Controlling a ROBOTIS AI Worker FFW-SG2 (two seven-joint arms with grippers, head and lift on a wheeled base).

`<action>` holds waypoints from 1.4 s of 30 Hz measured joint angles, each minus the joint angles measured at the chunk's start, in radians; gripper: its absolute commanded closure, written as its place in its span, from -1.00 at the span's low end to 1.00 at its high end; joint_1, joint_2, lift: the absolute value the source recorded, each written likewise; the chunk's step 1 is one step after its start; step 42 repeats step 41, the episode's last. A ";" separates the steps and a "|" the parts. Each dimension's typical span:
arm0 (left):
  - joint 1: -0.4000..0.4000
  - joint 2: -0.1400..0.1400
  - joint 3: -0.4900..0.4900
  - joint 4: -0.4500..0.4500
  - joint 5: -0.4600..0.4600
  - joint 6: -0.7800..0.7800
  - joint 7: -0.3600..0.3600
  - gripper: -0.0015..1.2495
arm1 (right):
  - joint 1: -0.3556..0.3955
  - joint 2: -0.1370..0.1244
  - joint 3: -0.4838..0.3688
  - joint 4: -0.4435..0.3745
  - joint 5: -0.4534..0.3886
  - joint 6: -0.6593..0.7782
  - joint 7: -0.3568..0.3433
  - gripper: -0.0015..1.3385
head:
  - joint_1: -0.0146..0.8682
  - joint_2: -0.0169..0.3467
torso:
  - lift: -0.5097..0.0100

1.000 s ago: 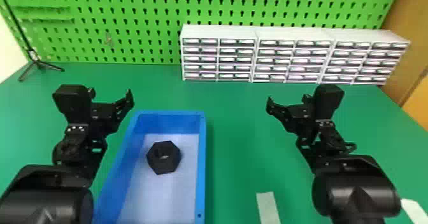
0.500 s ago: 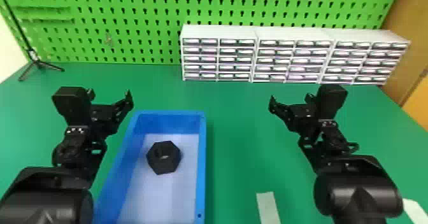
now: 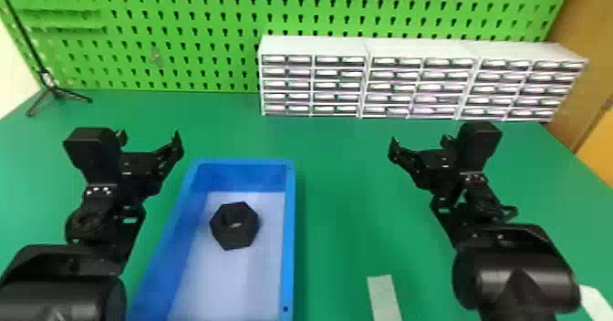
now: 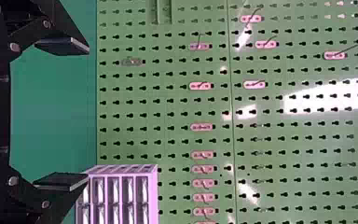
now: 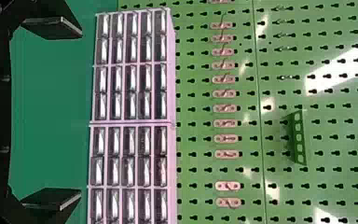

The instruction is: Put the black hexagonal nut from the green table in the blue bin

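Left gripper (image 3: 149, 137): raised from the lower left, just left of the blue bin (image 3: 289, 233) at its far end; directed forward, toward the green pegboard (image 3: 200, 60).
Left claw: spread, a wide gap between the two flat fingers (image 4: 63, 45); nothing pinched.
Right gripper (image 3: 419, 142): raised from the lower right, well apart from the bin; directed forward, toward the drawer units (image 3: 365, 46).
Right claw: likewise spread, fingers (image 5: 51, 27) wide of each other; nothing pinched.
Black hexagonal nut (image 3: 246, 235): one, inside the bin, on its pale floor; lying flat, hole up, touched by neither gripper.
Green table (image 3: 346, 206): beneath the bin; bears the drawer units along the far side, a tripod (image 3: 54, 90) at far left, a pale strip (image 3: 385, 297) near the front.
Altered, left: gripper shifted a little outward, away from the bin, since the earlier frames.
Altered, right: gripper shifted slightly outward also.
Unaltered: nut and bin, same places as before.
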State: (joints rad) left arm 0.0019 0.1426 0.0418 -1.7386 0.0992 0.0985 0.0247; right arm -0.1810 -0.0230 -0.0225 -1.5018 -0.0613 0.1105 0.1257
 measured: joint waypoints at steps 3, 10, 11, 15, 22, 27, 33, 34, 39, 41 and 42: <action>0.005 0.000 0.006 -0.005 -0.001 0.001 0.001 -0.52 | 0.001 0.000 -0.002 0.000 0.000 0.000 0.000 -0.84 | 0.58 -0.76 | 0.59; 0.007 0.000 0.010 -0.007 -0.003 0.001 0.002 -0.52 | 0.001 0.000 -0.005 0.000 0.000 -0.002 0.000 -0.84 | 0.58 -0.76 | 0.59; 0.007 0.000 0.009 -0.007 -0.003 0.001 0.003 -0.52 | 0.000 0.000 -0.005 0.000 0.000 -0.002 0.000 -0.84 | 0.58 -0.76 | 0.59; 0.007 0.000 0.007 -0.007 -0.003 0.001 0.007 -0.52 | -0.001 0.000 -0.005 0.000 0.000 -0.003 0.000 -0.84 | 0.58 -0.76 | 0.59; 0.002 0.000 0.004 -0.007 -0.002 0.001 0.008 -0.52 | -0.002 -0.001 -0.002 0.000 0.000 -0.003 0.000 -0.84 | 0.58 -0.76 | 0.59; 0.000 0.000 0.002 -0.007 -0.002 0.001 0.011 -0.52 | -0.003 -0.002 0.001 0.000 0.000 -0.003 0.000 -0.84 | 0.58 -0.76 | 0.59; 0.000 0.000 0.001 -0.007 -0.002 0.001 0.013 -0.52 | -0.003 -0.003 0.001 0.000 0.000 -0.003 0.000 -0.84 | 0.58 -0.76 | 0.59; -0.001 0.000 0.000 -0.007 -0.002 0.001 0.014 -0.52 | -0.003 -0.003 0.001 0.000 0.000 -0.003 0.000 -0.84 | 0.58 -0.76 | 0.59; -0.002 0.000 0.000 -0.007 -0.002 0.001 0.014 -0.52 | -0.004 -0.003 0.000 0.000 0.000 -0.003 0.000 -0.84 | 0.58 -0.76 | 0.59; -0.002 0.000 -0.001 -0.007 -0.002 0.001 0.014 -0.52 | -0.004 -0.003 -0.001 0.000 0.000 -0.003 0.000 -0.84 | 0.58 -0.76 | 0.59; -0.002 0.000 -0.001 -0.007 -0.002 0.001 0.014 -0.52 | -0.004 -0.003 -0.001 0.000 0.000 -0.003 0.000 -0.84 | 0.58 -0.76 | 0.59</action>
